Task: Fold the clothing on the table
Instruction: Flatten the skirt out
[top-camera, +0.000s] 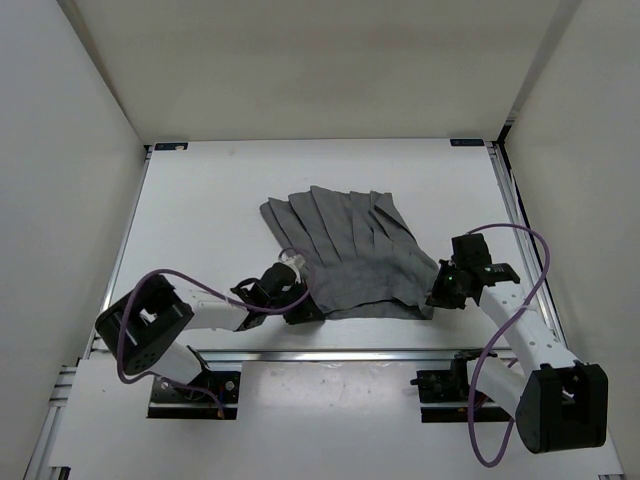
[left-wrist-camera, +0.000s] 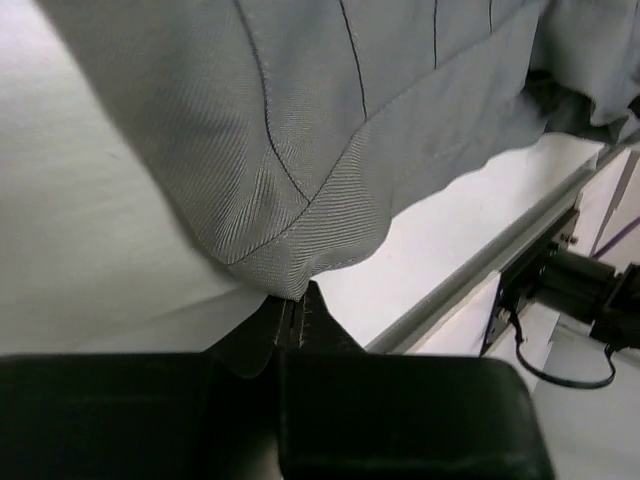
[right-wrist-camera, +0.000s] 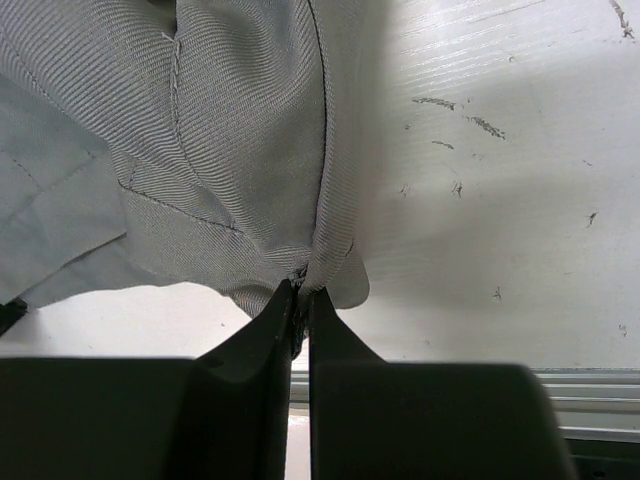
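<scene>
The clothing (top-camera: 350, 245), a grey pleated garment, lies on the white table (top-camera: 210, 200) with its pleats fanning toward the back. My left gripper (top-camera: 303, 303) is at its near left corner, shut on the cloth's hem (left-wrist-camera: 290, 280). At the near right corner, my right gripper (top-camera: 437, 292) pinches a bunched fold of the clothing (right-wrist-camera: 250, 150); its jaws are shut on the fabric edge (right-wrist-camera: 310, 275). The right held corner is lifted slightly off the table.
A silver rail (top-camera: 340, 353) runs along the table's near edge, just on the near side of both grippers. Another rail (top-camera: 515, 230) borders the right side. White walls enclose the table on three sides. Purple cables loop from both arms.
</scene>
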